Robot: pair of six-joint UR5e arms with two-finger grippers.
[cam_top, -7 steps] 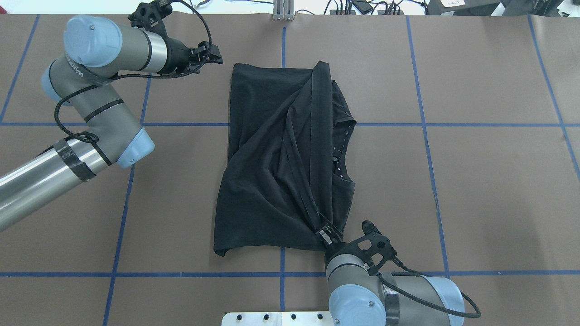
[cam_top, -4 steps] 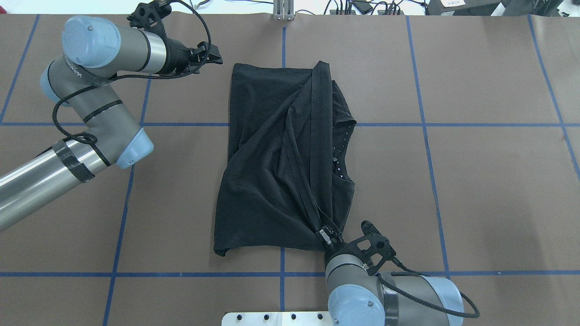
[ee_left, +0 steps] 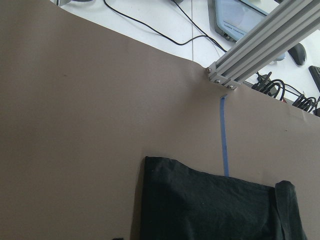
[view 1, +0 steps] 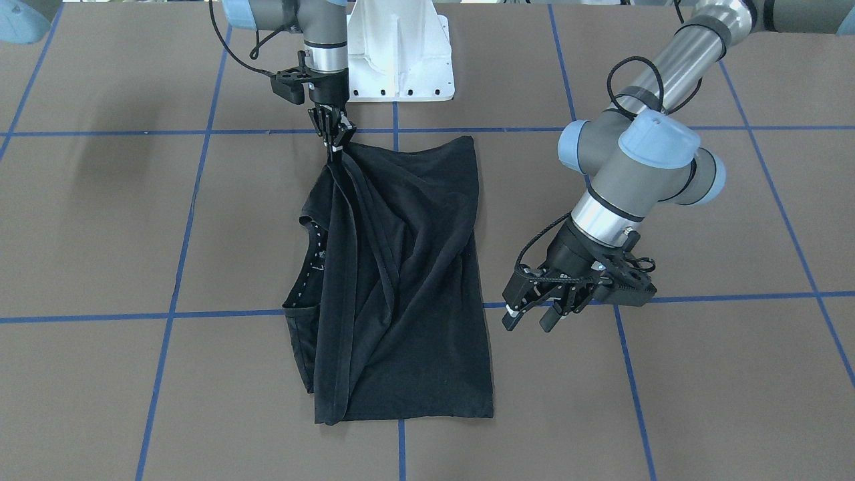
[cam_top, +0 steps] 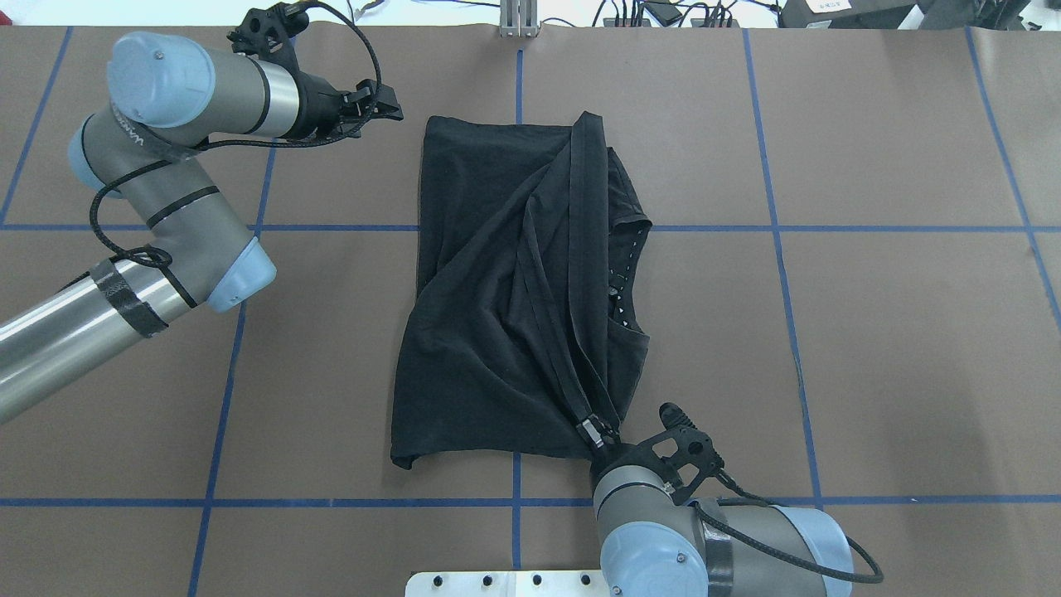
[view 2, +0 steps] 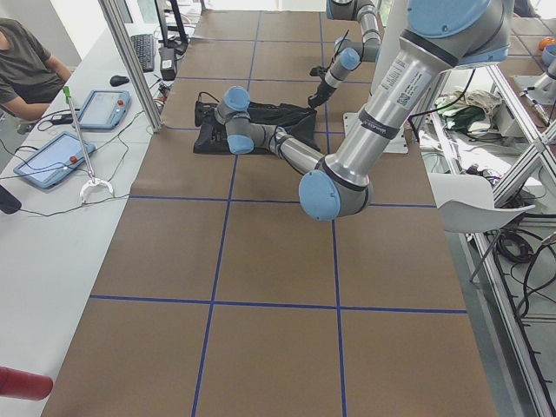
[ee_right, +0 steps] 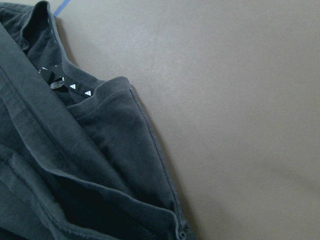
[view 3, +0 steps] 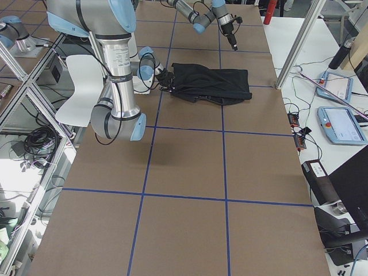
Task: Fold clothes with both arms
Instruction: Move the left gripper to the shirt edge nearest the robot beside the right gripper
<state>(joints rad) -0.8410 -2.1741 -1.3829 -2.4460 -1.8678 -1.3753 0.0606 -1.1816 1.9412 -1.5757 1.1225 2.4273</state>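
Observation:
The black T-shirt (cam_top: pixel 497 290) lies folded lengthwise in the middle of the brown table, also seen in the front view (view 1: pixel 407 267). Its block logo is hidden. Small white neck marks (ee_right: pixel 74 86) show in the right wrist view. My right gripper (cam_top: pixel 593 433) is shut on the shirt's bunched hem at the near right corner, also seen in the front view (view 1: pixel 332 138), and a taut fold runs from it to the far edge. My left gripper (view 1: pixel 530 322) is open and empty, above the table just left of the shirt's far left corner (ee_left: pixel 150 162); overhead it shows as well (cam_top: pixel 390 104).
The white pedestal base (view 1: pixel 401 60) stands at the table's near edge behind the right gripper. An aluminium post (cam_top: pixel 518 21) rises at the far edge. Blue tape lines (cam_top: pixel 771 228) grid the brown cover. An operator (view 2: pixel 26 69) and tablets (view 2: pixel 52 161) are beside the table's far side.
My left arm has hardly moved, still near the shirt's far corner. The right gripper has just closed on the shirt and has hardly moved.

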